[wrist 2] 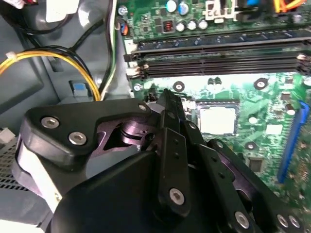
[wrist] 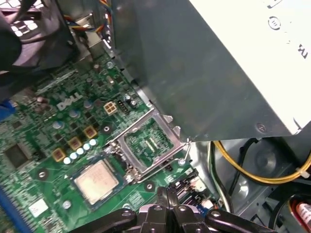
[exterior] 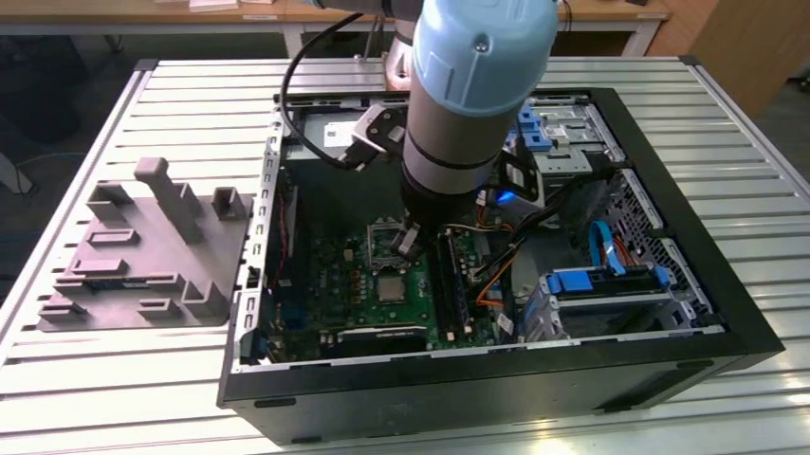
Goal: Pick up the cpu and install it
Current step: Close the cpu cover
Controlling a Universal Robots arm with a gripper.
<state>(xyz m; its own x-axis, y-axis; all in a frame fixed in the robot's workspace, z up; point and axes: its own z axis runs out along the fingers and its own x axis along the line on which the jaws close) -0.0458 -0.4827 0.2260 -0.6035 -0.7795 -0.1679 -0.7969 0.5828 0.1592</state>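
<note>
Cpu [wrist: 96,181] lies on green motherboard [wrist: 43,145] beside raised socket frame [wrist: 148,143]; closed end effector [wrist: 167,196] empty.

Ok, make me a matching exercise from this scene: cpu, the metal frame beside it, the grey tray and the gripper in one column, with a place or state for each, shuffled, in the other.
Things:
1. cpu
2. metal frame
3. grey tray
4. gripper

Places or states:
A. on the slatted table, outside the computer case
B. shut, holding nothing, over the motherboard
C. lying flat on the green motherboard, silvery top up
D. square window with green board showing through it

Pairs: 1-C, 2-D, 3-A, 4-B
</note>
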